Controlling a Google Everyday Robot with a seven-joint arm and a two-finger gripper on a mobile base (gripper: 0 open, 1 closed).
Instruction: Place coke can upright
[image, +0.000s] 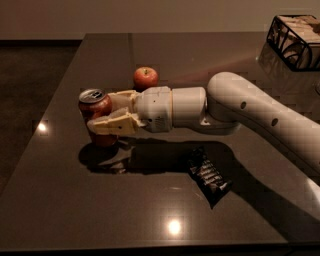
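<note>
**While the can stands top-up in the hand, the set-down turns on its base meeting the counter**

Camera view: Because this is the only view, everything is read from it. The coke can (95, 116) is at the left end of the arm (250, 105), over the left part of the dark counter (150, 210). Its long axis runs nearly vertical, with the silver top and pull-tab facing up. The hand (104, 112) is clamped on the can from the side. One pale finger (112, 125) crosses the front of the red wall low down, and the other lies behind the can near its top.

The can's base sits right at its own shadow on the counter. I cannot tell whether it touches the surface or hangs just above it. That small vertical relation is what the coming move depends on. By my reading, the can is already turned the right way and only needs to rest on its base before the fingers part.

The forearm reaches in from the right, low and nearly level with the counter. The wrist lies in line with the forearm, so the hand meets the can horizontally.

The apple (145, 77) lies beyond the wrist, near but apart from the can. A dark crumpled wrapper (209, 175) lies in front of the arm, well clear of the can. A wire basket (295, 35) stands far back at the right.
</note>
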